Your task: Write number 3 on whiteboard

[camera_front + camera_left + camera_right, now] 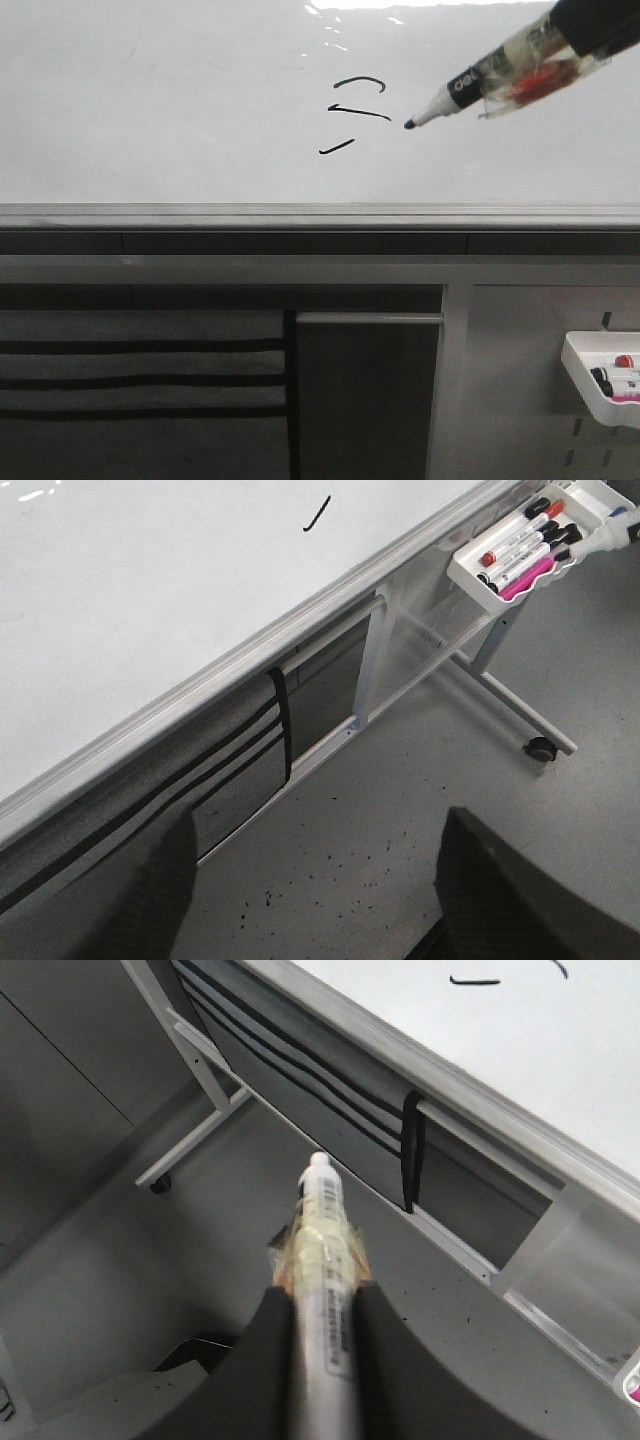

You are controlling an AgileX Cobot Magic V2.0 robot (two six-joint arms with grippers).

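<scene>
The whiteboard (150, 110) is a large glossy white board with a grey edge strip. The number 3 (357, 114) stands on it as three thin black strokes, stacked. My right gripper (320, 1295) is shut on a white marker (470, 88) wrapped in clear tape. In the front view its black tip sits just right of the middle stroke; I cannot tell if it touches the board. My left gripper (315, 855) is open and empty, high above the floor in front of the board's edge (250, 645). One stroke (316, 513) shows in the left wrist view.
A small white tray (598, 378) of markers hangs at the lower right of the board stand; it also shows in the left wrist view (520, 555). A grey fabric pocket with black stripes (140, 380) hangs under the board. The stand's legs and a caster (541, 748) rest on the grey floor.
</scene>
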